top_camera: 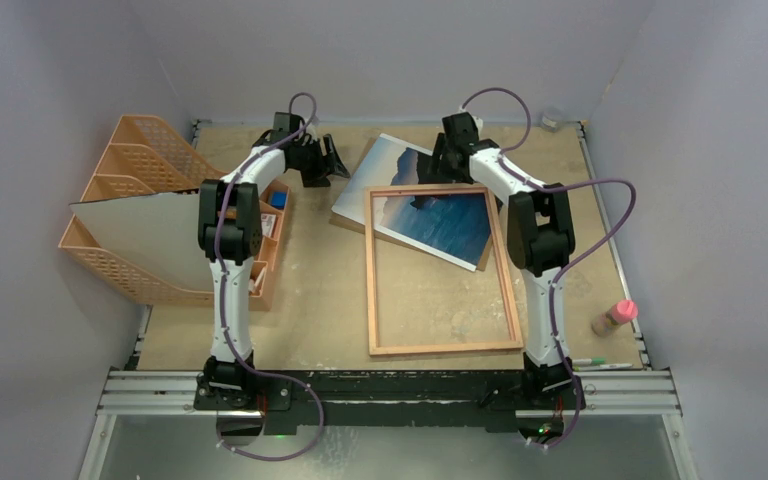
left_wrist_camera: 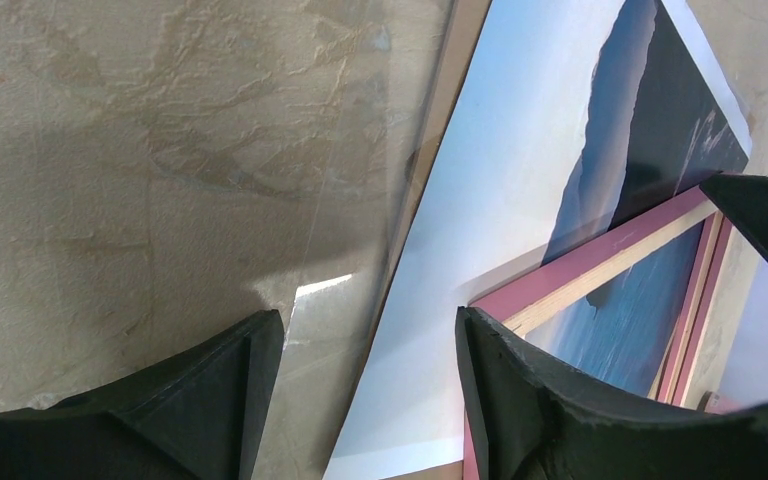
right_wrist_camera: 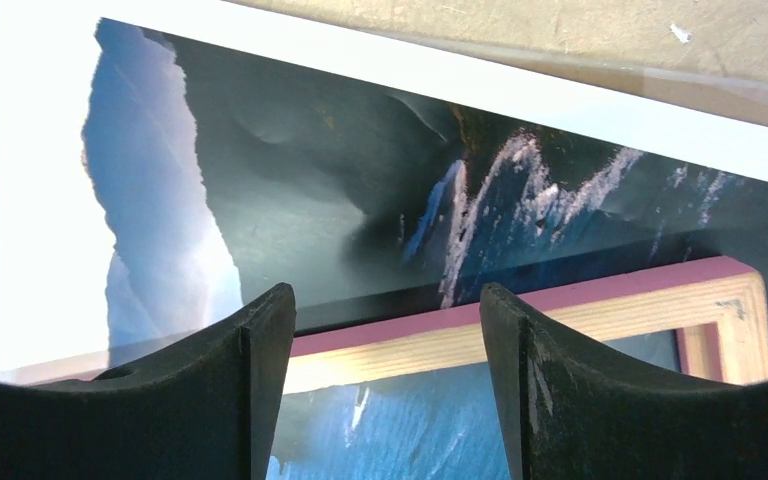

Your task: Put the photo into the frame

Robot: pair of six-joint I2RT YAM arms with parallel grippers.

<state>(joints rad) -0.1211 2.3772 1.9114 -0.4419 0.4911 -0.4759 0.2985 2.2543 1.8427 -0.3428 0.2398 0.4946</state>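
The left jaws stood open over the photo (left_wrist_camera: 520, 170)'s edge, the right jaws open above the frame (right_wrist_camera: 620, 305)'s far rail — neither holding anything. The photo lay skewed on the surface (top_camera: 310, 310), its lower part under the frame. Overhead, the right arm hid part of its far edge — plain in the right wrist view. Orange trays (top_camera: 140, 150) stood left.

No text, number, brand or sign can be read in any of the views. The photo (right_wrist_camera: 360, 180) is seen close from the right wrist, and its white border is plain. At the right edge of the desk (top_camera: 310, 300), the small bottle (top_camera: 615, 317) with a pink cap is too small for any label to be told. The same goes for the white-and-red item (top_camera: 268, 225) in the orange organiser (top_camera: 150, 150) on the left.
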